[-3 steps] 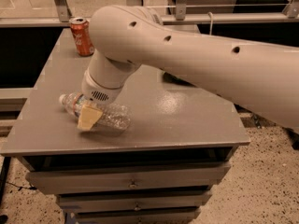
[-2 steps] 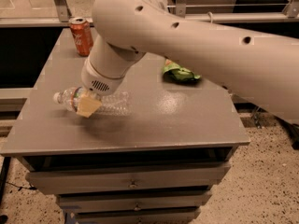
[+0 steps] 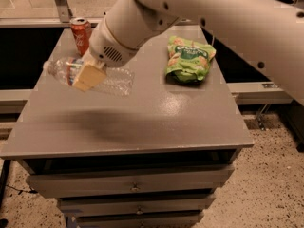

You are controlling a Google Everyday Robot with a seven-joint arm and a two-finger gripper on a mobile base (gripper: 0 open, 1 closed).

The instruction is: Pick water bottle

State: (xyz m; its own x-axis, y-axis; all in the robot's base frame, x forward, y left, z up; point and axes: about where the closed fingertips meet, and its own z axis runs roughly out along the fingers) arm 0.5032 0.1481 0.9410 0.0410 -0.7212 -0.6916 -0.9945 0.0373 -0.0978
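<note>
The water bottle (image 3: 102, 80) is a clear ribbed plastic bottle with its white cap pointing left and a coloured label band. It lies sideways in my gripper (image 3: 88, 75), held in the air above the left part of the grey table (image 3: 142, 122). A tan finger pad (image 3: 89, 76) presses against the bottle's near side, just right of the label. The other finger is hidden behind the bottle. A dark shadow of the arm and bottle falls on the tabletop below.
A red soda can (image 3: 81, 35) stands at the table's back left corner. A green snack bag (image 3: 189, 58) lies at the back right. Drawers (image 3: 133, 186) run below the table's front edge. My large white arm (image 3: 223, 18) spans the upper right.
The gripper has lifted the bottle off the tabletop and carried it up and left. The arm has risen, uncovering the green snack bag.
</note>
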